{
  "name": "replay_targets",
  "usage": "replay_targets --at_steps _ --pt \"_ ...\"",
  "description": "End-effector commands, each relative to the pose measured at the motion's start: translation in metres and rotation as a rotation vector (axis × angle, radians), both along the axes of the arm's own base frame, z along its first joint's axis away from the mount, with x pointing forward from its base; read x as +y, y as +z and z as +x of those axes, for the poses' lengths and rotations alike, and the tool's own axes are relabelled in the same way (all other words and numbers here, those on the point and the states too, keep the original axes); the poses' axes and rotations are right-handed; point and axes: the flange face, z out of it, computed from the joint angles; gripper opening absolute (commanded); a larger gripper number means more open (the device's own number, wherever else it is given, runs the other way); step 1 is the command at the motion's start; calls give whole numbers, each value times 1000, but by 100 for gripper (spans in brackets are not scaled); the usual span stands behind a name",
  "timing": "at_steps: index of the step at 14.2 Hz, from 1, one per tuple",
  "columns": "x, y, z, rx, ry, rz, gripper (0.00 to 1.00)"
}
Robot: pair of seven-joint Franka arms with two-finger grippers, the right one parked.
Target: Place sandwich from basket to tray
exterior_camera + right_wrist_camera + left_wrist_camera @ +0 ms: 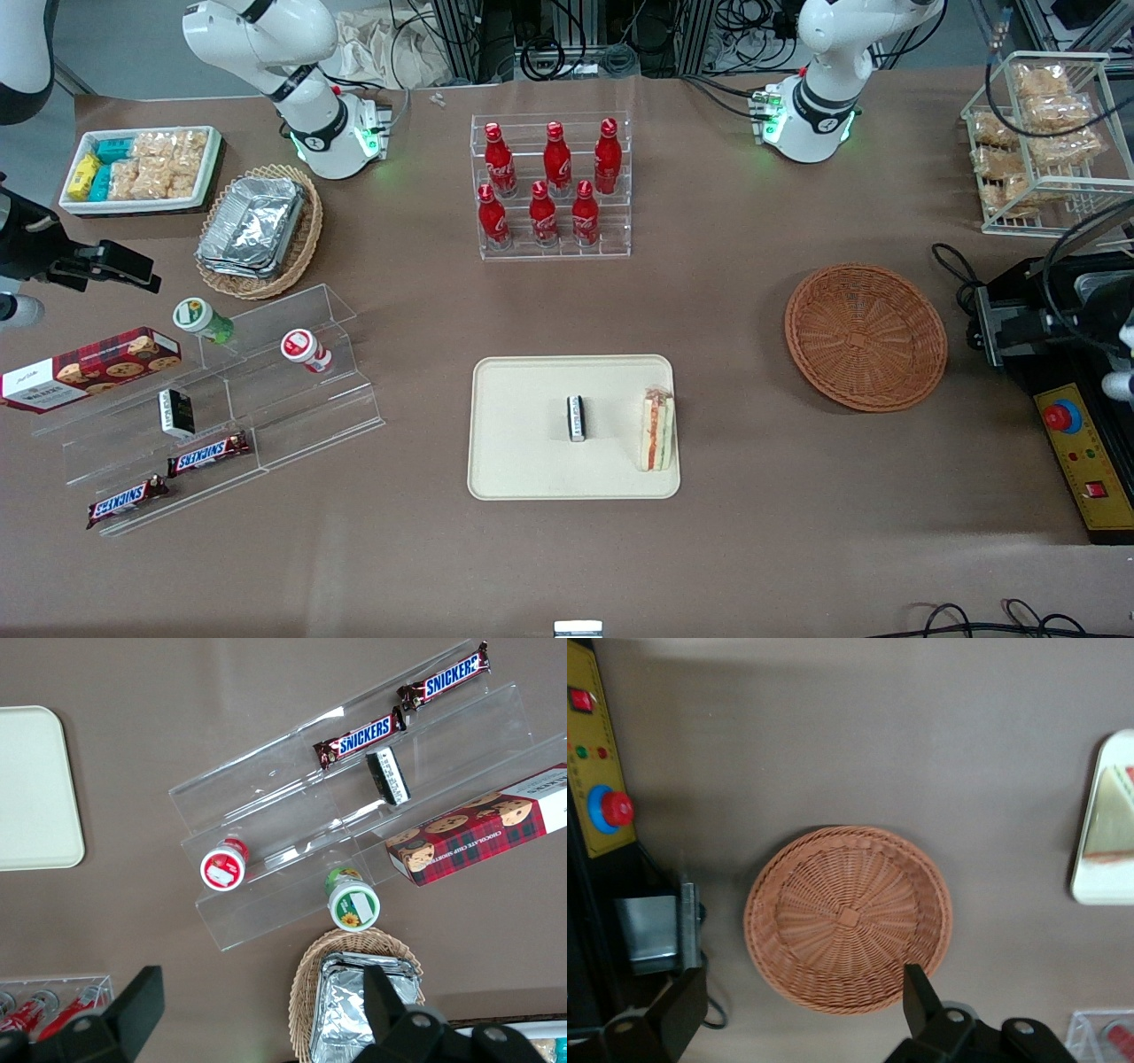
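Nearest the front camera on the brown desk (567,567) lies the cream tray (523,461). On it the sandwich (657,431) rests against the rim toward the working arm's end (its red, orange and green layers showing along one edge), with a small black-and-white packet (576,417) apart from it at the tray's middle. A little farther off, toward the working arm's end, sits the round reddish-brown basket (848,918), with nothing in it. The tool (802,1014) hangs above the basket's rim, its two dark fingers (920,999) spread wide apart and gripping nothing. Farther still stands a clear rack of red bottles (551,182).
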Motion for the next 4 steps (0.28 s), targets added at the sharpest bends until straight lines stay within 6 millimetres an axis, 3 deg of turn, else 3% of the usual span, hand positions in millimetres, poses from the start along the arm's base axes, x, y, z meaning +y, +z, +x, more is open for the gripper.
replay_targets --at_steps 1,4 --pt "-49 9 9 19 68 19 99" --pt "-59 7 10 17 47 59 99"
